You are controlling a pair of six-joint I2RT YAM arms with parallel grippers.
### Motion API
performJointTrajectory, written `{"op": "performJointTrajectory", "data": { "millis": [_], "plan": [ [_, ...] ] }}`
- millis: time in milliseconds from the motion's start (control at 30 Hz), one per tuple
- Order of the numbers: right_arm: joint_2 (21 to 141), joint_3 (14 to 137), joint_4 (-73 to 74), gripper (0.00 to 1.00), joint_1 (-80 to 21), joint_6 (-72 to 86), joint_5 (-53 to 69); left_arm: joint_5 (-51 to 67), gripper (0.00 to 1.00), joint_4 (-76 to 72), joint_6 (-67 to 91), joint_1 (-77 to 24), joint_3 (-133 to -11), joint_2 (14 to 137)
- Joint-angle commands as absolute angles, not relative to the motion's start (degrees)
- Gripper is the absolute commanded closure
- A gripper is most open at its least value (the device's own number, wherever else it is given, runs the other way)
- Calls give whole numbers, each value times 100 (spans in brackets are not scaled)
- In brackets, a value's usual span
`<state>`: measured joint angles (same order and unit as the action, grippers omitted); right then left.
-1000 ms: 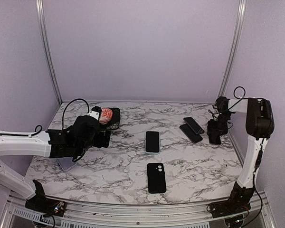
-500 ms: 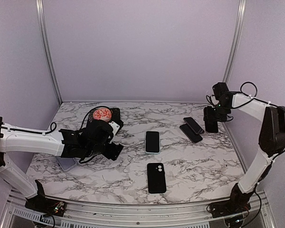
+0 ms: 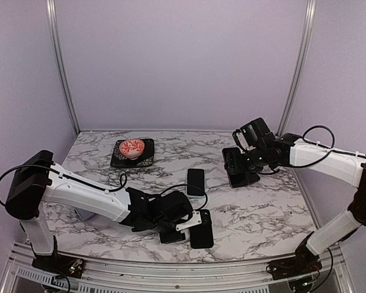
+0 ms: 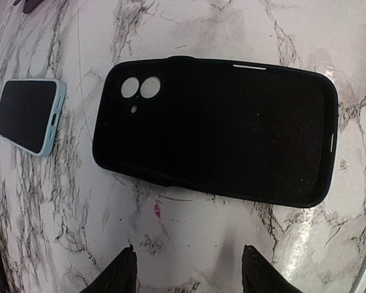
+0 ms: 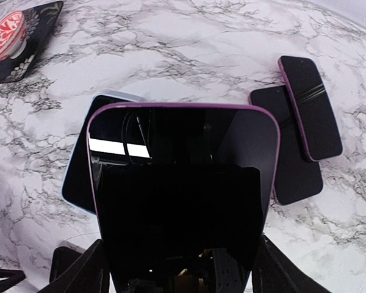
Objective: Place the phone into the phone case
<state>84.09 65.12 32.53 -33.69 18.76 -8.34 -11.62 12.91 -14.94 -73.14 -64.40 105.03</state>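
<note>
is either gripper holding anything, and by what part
The right gripper clamps the purple-edged phone by its long edges, near its lower end. The left gripper holds nothing.

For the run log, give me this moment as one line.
left gripper open beside phone case | right gripper shut on purple-edged phone

The held phone (image 5: 183, 201) hides most of the blue-edged phone (image 5: 79, 168) beneath.

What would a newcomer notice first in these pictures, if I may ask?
The purple-rimmed black phone fills the right wrist view, clamped in the right gripper above the marble table. Near the front edge, the open left gripper hovers beside the empty black phone case.
</note>
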Motion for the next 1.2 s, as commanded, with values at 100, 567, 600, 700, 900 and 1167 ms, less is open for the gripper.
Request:
{"op": "performJointTrajectory", "data": {
  "millis": [100,567,600,700,900,1167],
  "plan": [
    [7927,6006,2439,74,-4105,2561,-1107,-430,48,1699,-2001,-7595,-7036,11356],
    [7490,5465,2496,75,-4478,2891,-1381,-451,55,598,-1262,-7181,-7193,11235],
    [7494,5428,2496,76,-4587,2944,-1470,-431,55,356,-1062,-7053,-7044,11062],
    [7542,5343,2479,79,-5052,3173,-1815,-371,55,-402,-231,-6568,-6490,10458],
    [7692,5111,2305,82,-6235,3877,-2469,-847,46,-1046,1121,-5839,-5451,9233],
    [8330,4928,1938,84,-7057,4712,-2837,-1488,28,-667,2362,-5472,-4906,8701]
  ]
}}
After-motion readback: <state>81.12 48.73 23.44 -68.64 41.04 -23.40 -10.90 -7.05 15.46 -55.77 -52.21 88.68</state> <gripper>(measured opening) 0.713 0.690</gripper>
